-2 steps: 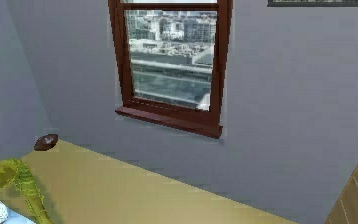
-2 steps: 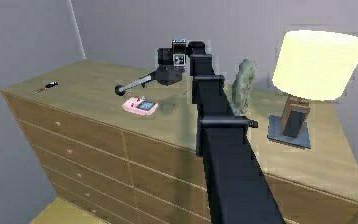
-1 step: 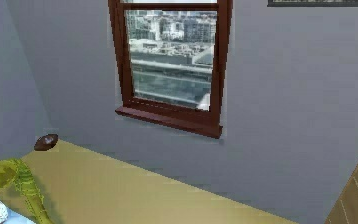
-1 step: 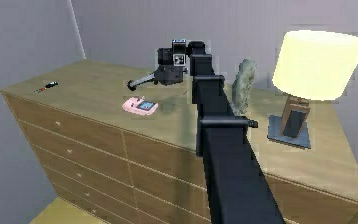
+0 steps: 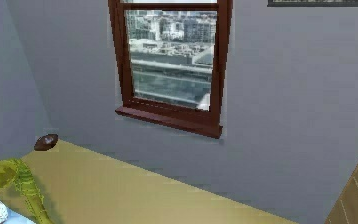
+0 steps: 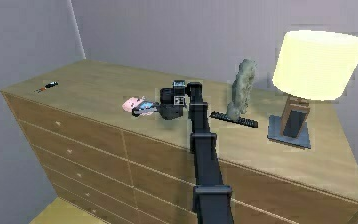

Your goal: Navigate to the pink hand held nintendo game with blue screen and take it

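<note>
– One pink thing with a touch of blue lies on the dresser (image 6: 77,105); is that the game (image 6: 134,103)?
– Its colours fit, so I take it for that. It lies flat on the top, well apart from the lamp (image 6: 307,70) and the grey statue (image 6: 243,88).
– And the gripper (image 6: 157,104)?
– At the far end of the arm (image 6: 205,150), just beside the game, fingers pointing at it. Whether they touch it I cannot tell.
– Are the fingers wide, narrow, or round the game?
– I cannot tell. The game rests on the wood right at them, so I cannot tell whether the gripper holds anything either.
– Why does the arm lie out over the top like that?
– The arm reaches only sideways, so I judge the robot stands alongside the dresser. Stretched low across the front edge, the arm brings the fingers level with a flat thing.
– So the driving is done?
– It seems so. The forward view looks at a wall and a window (image 5: 172,55), not at the game. The grasp and the lift are left.
– Any risk?
– A thin, flat thing may slide on smooth wood if nudged.
</note>
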Available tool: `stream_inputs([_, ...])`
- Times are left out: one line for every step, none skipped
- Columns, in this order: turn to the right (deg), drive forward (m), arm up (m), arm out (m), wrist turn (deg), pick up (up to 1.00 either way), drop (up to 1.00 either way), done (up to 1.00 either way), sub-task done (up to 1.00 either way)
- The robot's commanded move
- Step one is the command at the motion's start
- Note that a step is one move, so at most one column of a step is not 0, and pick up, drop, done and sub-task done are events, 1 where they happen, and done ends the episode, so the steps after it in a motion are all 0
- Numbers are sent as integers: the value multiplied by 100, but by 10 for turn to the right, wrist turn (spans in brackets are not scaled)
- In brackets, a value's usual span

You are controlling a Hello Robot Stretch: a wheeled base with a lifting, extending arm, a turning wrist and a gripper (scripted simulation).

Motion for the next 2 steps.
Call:
stream_inputs([0,0,0,0,0,100,0,0,0])
stream_inputs([0,0,10,0,0,0,0,0,0])
